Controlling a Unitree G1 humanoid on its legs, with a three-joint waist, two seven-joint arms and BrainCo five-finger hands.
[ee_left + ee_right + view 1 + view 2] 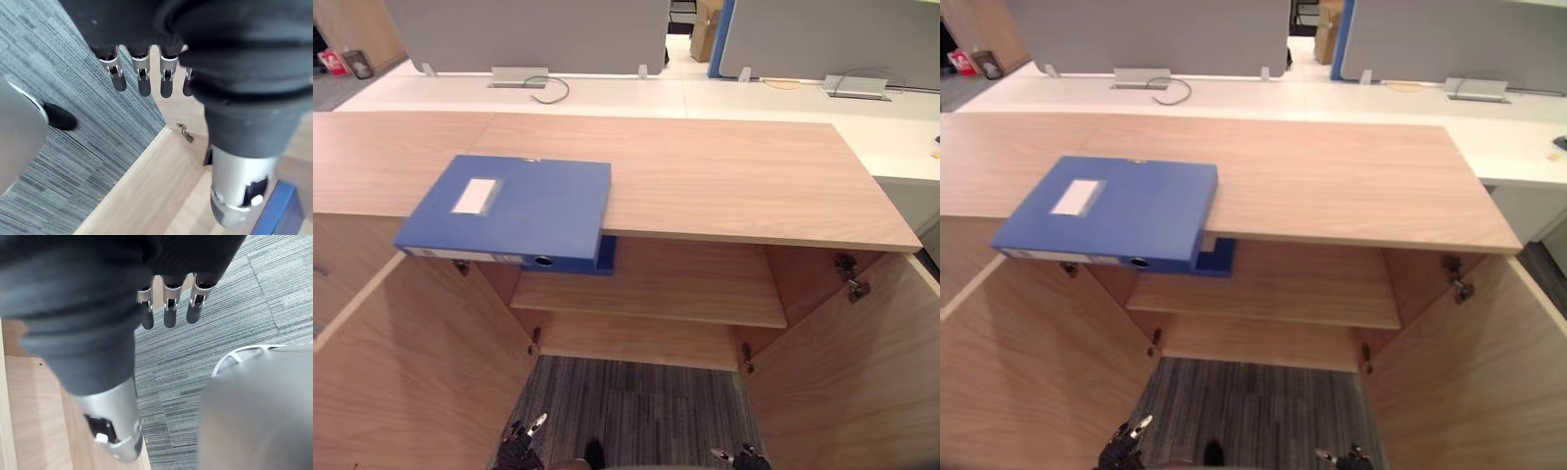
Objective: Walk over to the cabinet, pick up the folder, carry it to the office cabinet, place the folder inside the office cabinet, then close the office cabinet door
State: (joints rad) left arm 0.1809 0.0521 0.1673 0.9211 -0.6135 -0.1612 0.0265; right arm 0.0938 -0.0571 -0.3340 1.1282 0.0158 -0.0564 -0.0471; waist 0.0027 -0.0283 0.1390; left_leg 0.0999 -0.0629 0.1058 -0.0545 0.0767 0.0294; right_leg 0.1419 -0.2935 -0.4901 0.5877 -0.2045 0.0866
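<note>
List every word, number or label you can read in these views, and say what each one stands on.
No text here can be read.
White label on top of the blue folder: looks blank, nothing legible.
Pale strip along the folder's spine: too small to read.
Red item on the far floor: any print too small to read.

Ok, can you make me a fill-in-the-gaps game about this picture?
The folder lying on the cabinet top is ____ in colour.
The cabinet doors stand ____.
The left hand and the right hand hold ____.
Missing words: blue, open, nothing.
</note>
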